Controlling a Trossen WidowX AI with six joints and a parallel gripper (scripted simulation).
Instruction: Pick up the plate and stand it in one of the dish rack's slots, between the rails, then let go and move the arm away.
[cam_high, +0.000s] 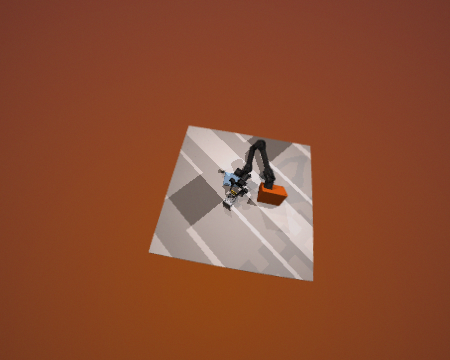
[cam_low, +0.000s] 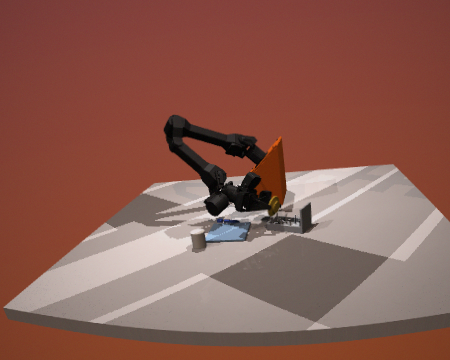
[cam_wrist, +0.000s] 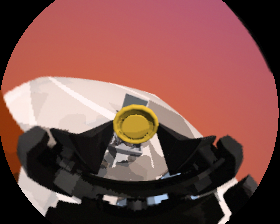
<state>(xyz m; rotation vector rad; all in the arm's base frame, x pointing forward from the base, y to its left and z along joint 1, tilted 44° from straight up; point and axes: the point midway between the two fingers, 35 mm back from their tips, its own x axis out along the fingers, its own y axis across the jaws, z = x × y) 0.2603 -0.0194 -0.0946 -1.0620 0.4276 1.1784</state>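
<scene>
The yellow plate (cam_high: 234, 192) (cam_low: 273, 205) (cam_wrist: 136, 125) is upright, off the table, with its round face toward the wrist camera. My gripper (cam_low: 269, 204) (cam_wrist: 135, 123) is shut on it, one finger at each side of the rim. The grey dish rack (cam_high: 228, 203) (cam_low: 284, 227) (cam_wrist: 127, 150) stands on the table, with short rails and a tall end panel. In the exterior view the plate is above the rack's left end, with the end panel to its right. In the wrist view the plate hides much of the rack, so its alignment with a slot cannot be told.
A light blue mat (cam_high: 230, 178) (cam_low: 227, 233) lies beside the rack, with a dark blue object (cam_low: 227, 220) at its back edge. A beige cup (cam_low: 198, 240) stands at its left in the exterior view. A large orange block (cam_high: 271, 196) (cam_low: 274, 172) is at the arm's base.
</scene>
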